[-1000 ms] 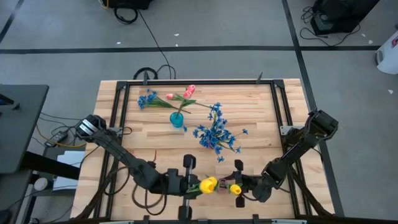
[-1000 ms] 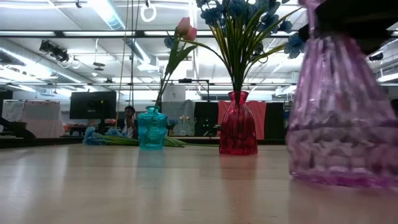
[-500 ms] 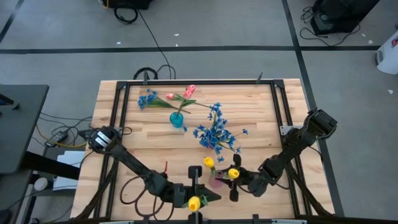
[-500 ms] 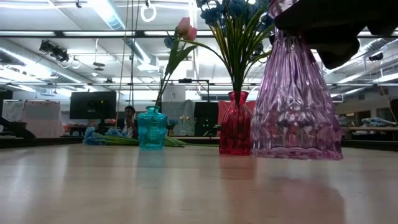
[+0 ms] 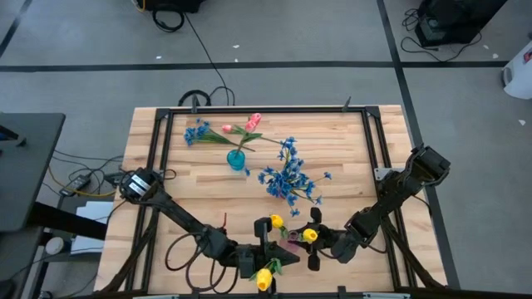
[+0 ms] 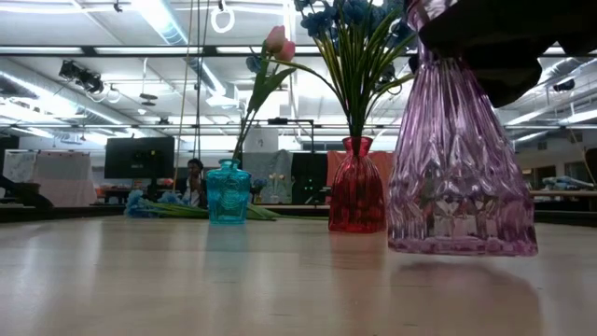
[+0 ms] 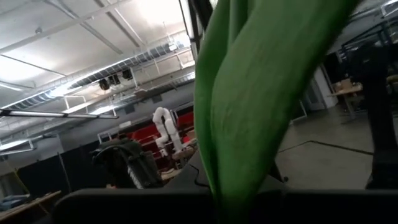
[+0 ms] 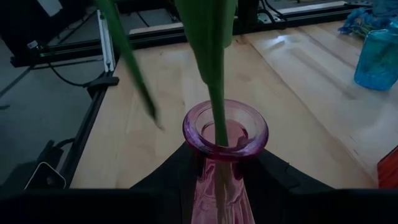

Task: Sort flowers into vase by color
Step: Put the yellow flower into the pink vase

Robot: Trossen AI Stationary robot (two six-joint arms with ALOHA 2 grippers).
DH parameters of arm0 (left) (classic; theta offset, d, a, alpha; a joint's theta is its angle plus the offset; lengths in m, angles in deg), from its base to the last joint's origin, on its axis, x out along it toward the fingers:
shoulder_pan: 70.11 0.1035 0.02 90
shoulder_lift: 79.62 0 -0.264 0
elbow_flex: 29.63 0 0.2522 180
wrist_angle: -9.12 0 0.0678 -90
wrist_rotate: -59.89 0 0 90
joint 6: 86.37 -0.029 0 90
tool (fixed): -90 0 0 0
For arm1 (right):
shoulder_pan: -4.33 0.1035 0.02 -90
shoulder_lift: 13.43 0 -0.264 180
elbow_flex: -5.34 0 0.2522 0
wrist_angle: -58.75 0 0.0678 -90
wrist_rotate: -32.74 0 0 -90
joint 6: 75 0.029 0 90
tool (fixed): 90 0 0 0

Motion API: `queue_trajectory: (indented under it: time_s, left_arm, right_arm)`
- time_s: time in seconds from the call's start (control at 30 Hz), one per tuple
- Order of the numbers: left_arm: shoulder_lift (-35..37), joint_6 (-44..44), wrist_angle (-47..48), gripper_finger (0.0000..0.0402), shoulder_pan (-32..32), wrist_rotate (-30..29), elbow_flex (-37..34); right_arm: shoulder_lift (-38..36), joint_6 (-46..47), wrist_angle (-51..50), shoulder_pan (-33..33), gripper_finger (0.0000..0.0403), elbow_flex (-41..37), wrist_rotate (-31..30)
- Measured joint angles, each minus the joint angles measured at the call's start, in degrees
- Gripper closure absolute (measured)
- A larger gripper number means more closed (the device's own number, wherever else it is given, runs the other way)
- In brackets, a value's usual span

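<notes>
A purple glass vase (image 6: 462,159) is near the table's front edge, with my right gripper (image 5: 306,243) shut on it. Two yellow tulip heads (image 5: 276,223) show over it, and one leafy stem (image 8: 214,74) goes down into its mouth. A little nearer the front edge, my left gripper (image 5: 274,259) is shut on a third yellow tulip (image 5: 264,278). A thin stem end (image 8: 146,99) hangs just outside the vase's rim. My left gripper pinches the yellow tulip by its green stem and leaves (image 7: 233,193), which rise past the fingers and fill its wrist view. The tulip is clear of the table, its head over the front edge. My right gripper has the vase's narrow neck (image 8: 198,163), just below the rim, between its two fingers (image 8: 166,177). The fingers come nearly level from the table's right side. The vase is upright, its base (image 6: 462,245) a little above the tabletop.
A turquoise vase (image 5: 237,160) with pink tulips (image 5: 252,123) and a red vase (image 6: 356,187) with blue sprays (image 5: 289,178) stand mid-table. More flowers (image 5: 199,133) lie at the far left. A black frame (image 5: 249,110) edges the table.
My left gripper has carried its yellow tulip from beside the vase toward the table's near edge and downward, rolling as it went. The purple vase has shifted a little in my right gripper, and two tulip heads now show over it.
</notes>
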Motion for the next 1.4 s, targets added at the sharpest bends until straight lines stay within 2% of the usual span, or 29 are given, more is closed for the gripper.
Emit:
queue_trajectory:
  time_s: [0.5,0.67,0.9,1.23,1.4]
  left_arm:
    - [-0.07,-0.4,2.89,0.0396,1.59,-1.83,0.0]
    - [-0.07,-1.09,3.85,0.0396,1.09,-6.86,1.04]
    - [-0.04,-1.33,12.64,0.0396,0.45,-9.38,5.2]
    - [-0.04,4.32,28.27,0.0397,0.41,-13.32,11.94]
    - [-0.04,4.13,28.21,0.0397,-0.19,-14.12,13.2]
  right_arm:
    - [0.0,-0.92,-0.2,0.15,0.0284,0.0,0.73]
    - [0.0,-0.93,-0.57,0.15,0.0284,0.0,0.74]
    - [0.0,-0.93,-0.61,0.15,0.0283,0.0,0.98]
    - [0.0,-0.89,-0.63,0.15,0.0282,0.0,1.41]
    - [0.0,-0.87,-0.68,0.15,0.0282,0.0,1.42]
